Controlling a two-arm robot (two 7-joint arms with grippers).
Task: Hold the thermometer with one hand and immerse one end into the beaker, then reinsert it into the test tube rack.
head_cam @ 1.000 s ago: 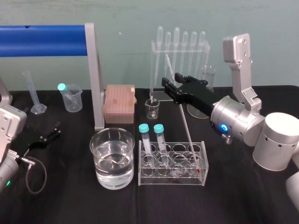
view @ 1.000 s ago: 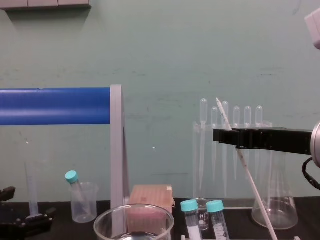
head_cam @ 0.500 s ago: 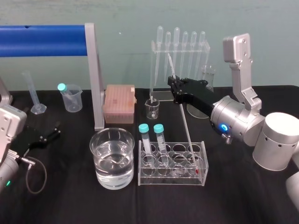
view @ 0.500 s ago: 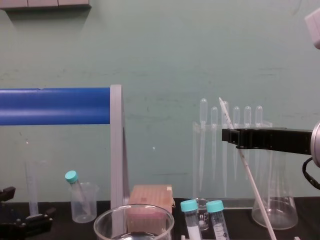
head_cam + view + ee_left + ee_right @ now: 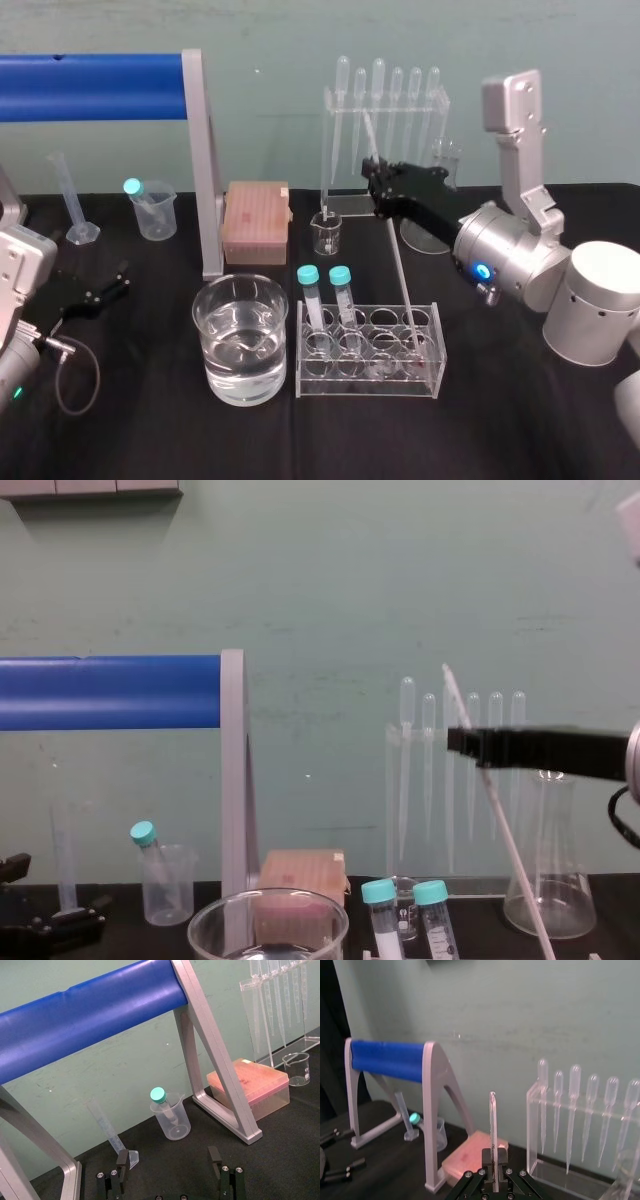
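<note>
The right gripper (image 5: 377, 186) hangs above the rack (image 5: 368, 388) and a little behind it, clenched on the thermometer (image 5: 398, 268) well up its length. In the right wrist view its fingers (image 5: 486, 1156) press on the rod from both sides, with a long stretch of rod standing clear beyond them.

The thermometer leans. Its lower end goes down into a hole at the rack's right end, and its top tips toward the rack's left and back. It looks gripped but not drawn out, though I cannot tell whether the tip rests on the rack's floor or hangs just off it.

The beaker (image 5: 204, 345) stands just left of the rack, about half full of clear liquid, with nothing dipped in it. Two capped tubes (image 5: 340, 296) stand at the rack's left end, between the thermometer's hole and the beaker, so the rod will probably have to rise above them on the way across.

The left gripper (image 5: 118, 278) lies low, well to the left of the rack and past the beaker, its fingers spread and holding nothing.

By my reading only the grasp is done, so the task is at an early stage. What is left:
- lift the rod out of the rack
- carry it left to the beaker
- dip one end in the liquid
- bring it back and seat it in a rack hole
</note>
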